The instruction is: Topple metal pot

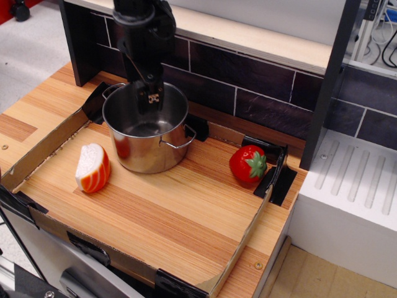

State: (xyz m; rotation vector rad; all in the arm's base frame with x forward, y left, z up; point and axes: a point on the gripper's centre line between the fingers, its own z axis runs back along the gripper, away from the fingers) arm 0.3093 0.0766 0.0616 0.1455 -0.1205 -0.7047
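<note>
Gripper (151, 102) hangs down from the dark arm, its tip dipped inside the mouth of the metal pot (147, 127), close to the back wall of the rim, and from this angle whether the jaws are spread or closed is impossible to tell. Directly around and below it stands the pot, upright on the wooden board (173, 217), shiny walls mirroring the wood, one thin loop handle sticking out to the right and the other just showing at the far left. Down to the left of the gripper, just beside the pot's front wall, sits an orange-and-white toy slice (92, 167). Off to the right, well apart from the pot, a red toy strawberry (248, 164) rests near the tray's back corner. Behind the gripper runs a dark tiled wall (248, 74).
</note>
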